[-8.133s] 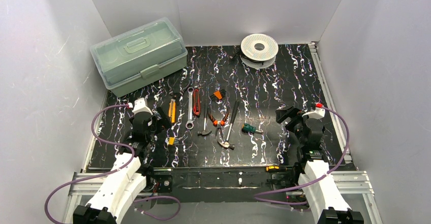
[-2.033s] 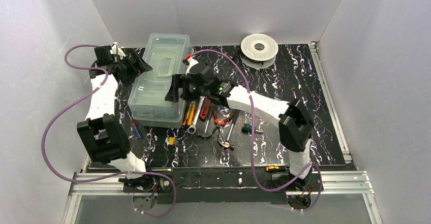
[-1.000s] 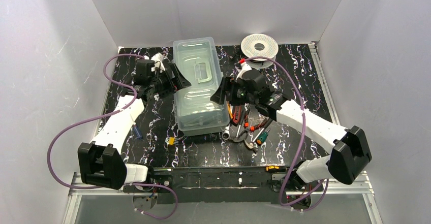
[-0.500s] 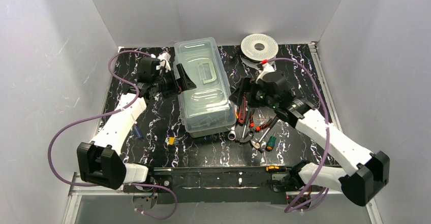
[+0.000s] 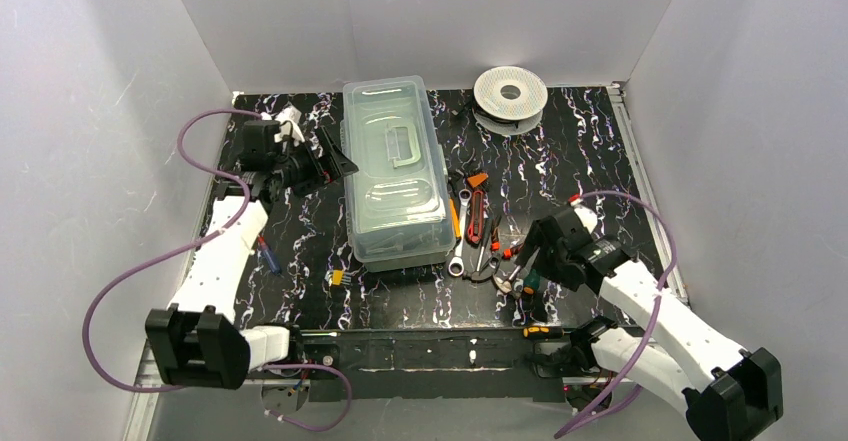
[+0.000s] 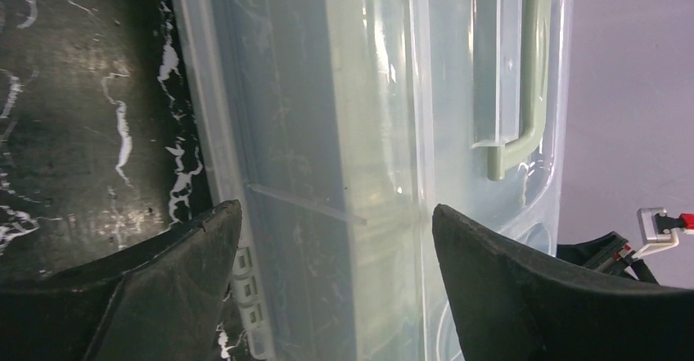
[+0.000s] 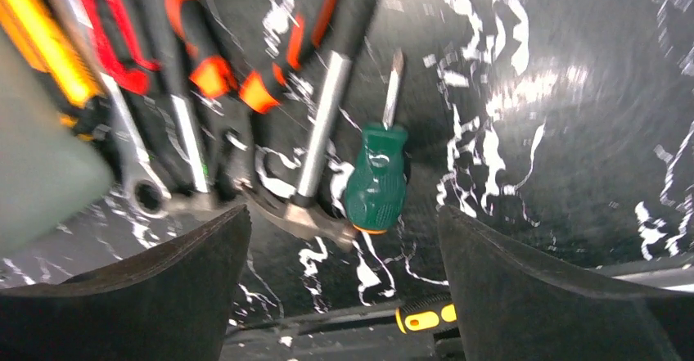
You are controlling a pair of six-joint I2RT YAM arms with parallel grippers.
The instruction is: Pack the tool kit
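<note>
The clear green toolbox (image 5: 395, 171) lies shut in the middle of the table, its handle (image 5: 400, 146) on top. My left gripper (image 5: 338, 159) is open and empty just left of the box; the left wrist view shows the box wall (image 6: 327, 132) and handle (image 6: 511, 74) between the jaws. Loose tools lie right of the box: wrench (image 5: 458, 231), red utility knife (image 5: 478, 211), hammer (image 7: 323, 132), orange-handled pliers (image 7: 229, 74), green screwdriver (image 7: 376, 185). My right gripper (image 5: 525, 279) is open and empty, low over the green screwdriver (image 5: 531, 281).
A white spool (image 5: 510, 91) sits at the back right. A blue screwdriver (image 5: 265, 256) and a small yellow piece (image 5: 336, 277) lie left of the box. A yellow-black handle (image 5: 537, 332) rests at the near rail, also in the right wrist view (image 7: 425, 318).
The right arm has pulled back from the box toward the near right, now over the tools' near end. The left gripper has drawn away left from the box. The box's near end has swung slightly left.
</note>
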